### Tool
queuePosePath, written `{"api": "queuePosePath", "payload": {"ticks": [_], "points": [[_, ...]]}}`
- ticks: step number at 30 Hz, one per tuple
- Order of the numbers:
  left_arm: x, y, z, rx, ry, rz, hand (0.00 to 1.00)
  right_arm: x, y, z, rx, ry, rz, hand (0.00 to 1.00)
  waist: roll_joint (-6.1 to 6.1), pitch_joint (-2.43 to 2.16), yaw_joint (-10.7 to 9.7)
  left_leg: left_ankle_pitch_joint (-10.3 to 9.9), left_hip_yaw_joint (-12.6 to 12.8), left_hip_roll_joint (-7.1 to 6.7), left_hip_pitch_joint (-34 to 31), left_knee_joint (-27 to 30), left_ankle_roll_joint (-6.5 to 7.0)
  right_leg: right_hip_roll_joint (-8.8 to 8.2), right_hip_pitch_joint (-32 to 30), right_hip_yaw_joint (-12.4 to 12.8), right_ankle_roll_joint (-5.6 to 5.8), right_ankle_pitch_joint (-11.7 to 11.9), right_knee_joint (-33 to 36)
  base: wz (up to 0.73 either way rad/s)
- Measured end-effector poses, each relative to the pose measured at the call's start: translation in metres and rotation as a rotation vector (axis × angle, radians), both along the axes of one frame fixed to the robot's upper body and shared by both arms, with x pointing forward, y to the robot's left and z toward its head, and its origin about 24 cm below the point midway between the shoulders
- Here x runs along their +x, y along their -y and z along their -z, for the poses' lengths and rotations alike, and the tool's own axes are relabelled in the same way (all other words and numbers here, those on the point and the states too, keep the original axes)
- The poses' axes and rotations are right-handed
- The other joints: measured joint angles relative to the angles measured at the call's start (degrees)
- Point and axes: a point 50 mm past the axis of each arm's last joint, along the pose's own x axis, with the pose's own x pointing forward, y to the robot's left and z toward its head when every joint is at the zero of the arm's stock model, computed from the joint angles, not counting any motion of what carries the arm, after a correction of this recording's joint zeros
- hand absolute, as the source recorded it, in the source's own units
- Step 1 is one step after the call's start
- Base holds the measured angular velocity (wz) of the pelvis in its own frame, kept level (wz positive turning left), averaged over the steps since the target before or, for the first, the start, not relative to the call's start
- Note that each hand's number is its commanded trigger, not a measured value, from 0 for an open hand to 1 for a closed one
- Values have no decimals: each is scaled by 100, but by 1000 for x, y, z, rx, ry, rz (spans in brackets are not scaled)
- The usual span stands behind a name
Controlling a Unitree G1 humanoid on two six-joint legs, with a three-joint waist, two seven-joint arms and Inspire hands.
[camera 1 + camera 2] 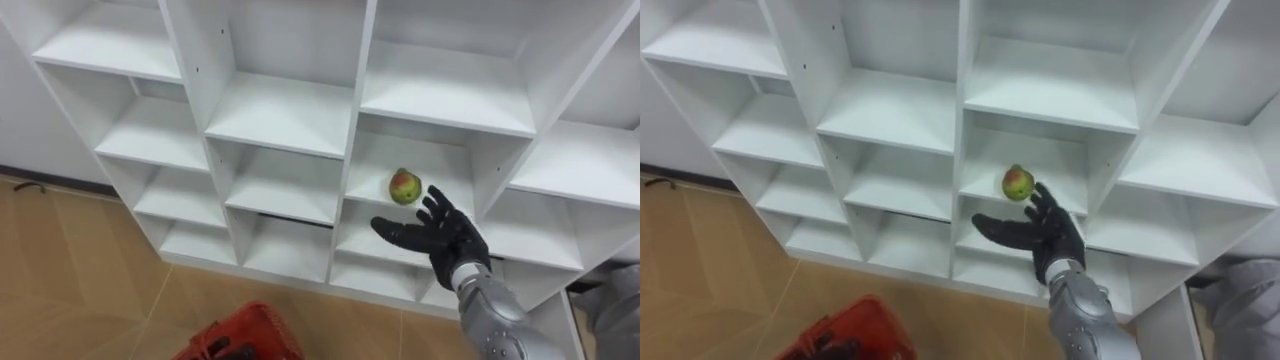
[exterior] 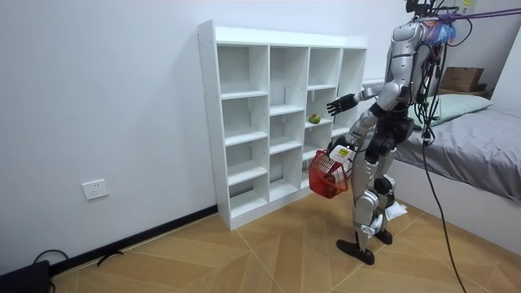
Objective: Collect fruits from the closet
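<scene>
As the fruit (image 1: 404, 186) sits in a middle compartment of the shelf (image 1: 285, 115), right of frame centre, the right hand (image 1: 440, 235), fingers spread and empty, hovers just below and right of it, near but not touching.

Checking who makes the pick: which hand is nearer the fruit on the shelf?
Right. The right hand is open just below and beside the fruit, not yet around it. The left hand is down at the robot's side, holding the red basket, well below the fruit.
</scene>
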Motion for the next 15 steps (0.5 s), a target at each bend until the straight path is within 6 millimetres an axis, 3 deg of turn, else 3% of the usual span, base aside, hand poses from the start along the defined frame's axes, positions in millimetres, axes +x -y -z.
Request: {"api": "queuePosePath", "payload": {"ticks": [7,15], "points": [[2,-2,2,-7,0,-9,100,8,8,-10,-142,22,80,0,-67,-4,193,1,6,5,-44,5,1,1,-83,6,-3,0,23,0],[28,-2,-1,6,16,-7,100,60,15,-32,-281,15,203,0,-397,67,521,6,-31,37,-718,260,1,6,-673,-43,-56,37,212,2]]}}
